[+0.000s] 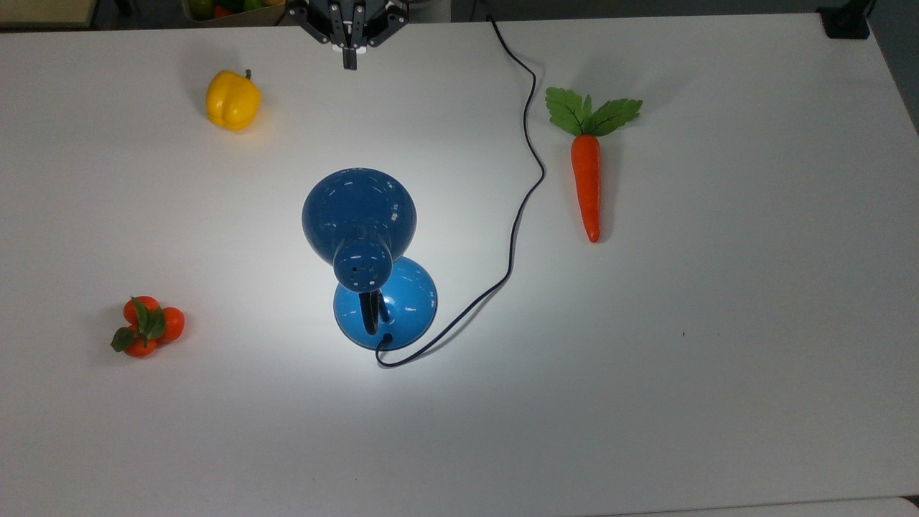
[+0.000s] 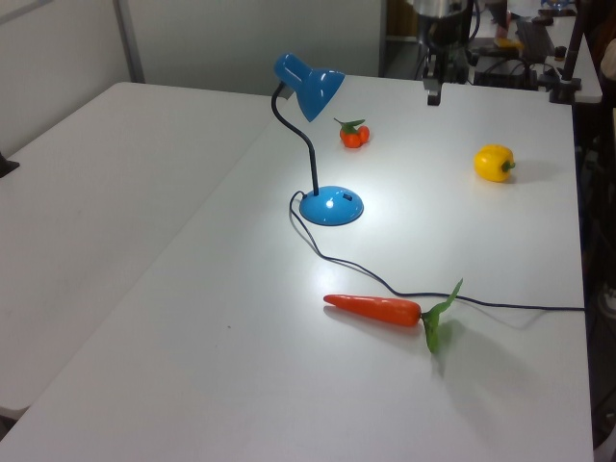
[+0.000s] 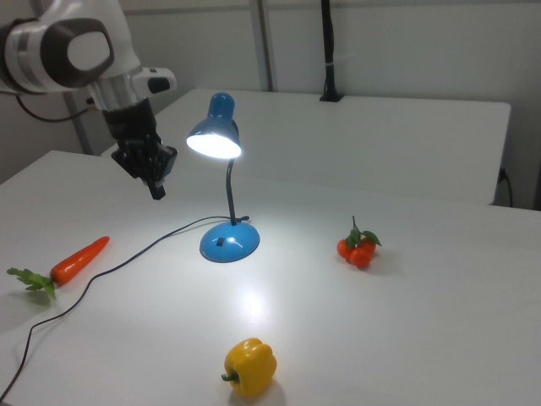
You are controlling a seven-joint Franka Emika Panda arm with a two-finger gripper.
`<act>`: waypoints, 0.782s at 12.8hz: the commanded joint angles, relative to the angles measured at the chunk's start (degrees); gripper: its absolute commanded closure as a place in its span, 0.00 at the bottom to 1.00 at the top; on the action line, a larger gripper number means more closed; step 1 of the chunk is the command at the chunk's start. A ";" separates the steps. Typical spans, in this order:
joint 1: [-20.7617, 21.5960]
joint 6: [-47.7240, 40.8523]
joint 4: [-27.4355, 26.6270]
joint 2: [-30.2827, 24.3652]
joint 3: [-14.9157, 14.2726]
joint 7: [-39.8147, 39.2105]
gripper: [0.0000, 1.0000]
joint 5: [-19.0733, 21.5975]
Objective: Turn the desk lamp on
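While the bulb glows, status from where I stand:

Lamp: glossy blue desk lamp [image 3: 218, 135] with round dome shade, black bendy neck and round blue base stands upright mid-table; shade lit from inside in the right view, bright pool of light on the white table [image 1: 718, 373] around the base.
Cord: thin black cord [image 1: 523, 208] leaves the base, loops past it and runs off toward the top view's upper edge, passing near the carrot.
Gripper: black two-finger gripper [image 3: 157, 189] hangs in the air well apart from the lamp, on the right view's left; fingers pressed together, pinching nothing. It sits at the top view's upper edge [image 1: 350, 63].
Bystanders: yellow plastic bell pepper [image 1: 232, 100], orange toy carrot with green leaves [image 1: 586, 179], small cluster of red-orange tomatoes with leaves [image 1: 147, 324]; all apart from the lamp, none touched.
Progress: I judge the task done, since the light is on and the lamp is standing square.
Left: nothing on the lamp itself; at most the arm parks clear.
Risk: low; cord lies slack and away from the arm.
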 commanded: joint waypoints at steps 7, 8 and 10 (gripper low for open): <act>-0.17 -5.73 1.41 -2.40 -0.30 -1.81 0.00 -0.75; -0.08 -5.73 1.41 -2.48 -0.30 -1.72 0.00 -0.74; 0.09 -5.73 1.41 -2.48 -0.30 -1.02 0.00 -0.74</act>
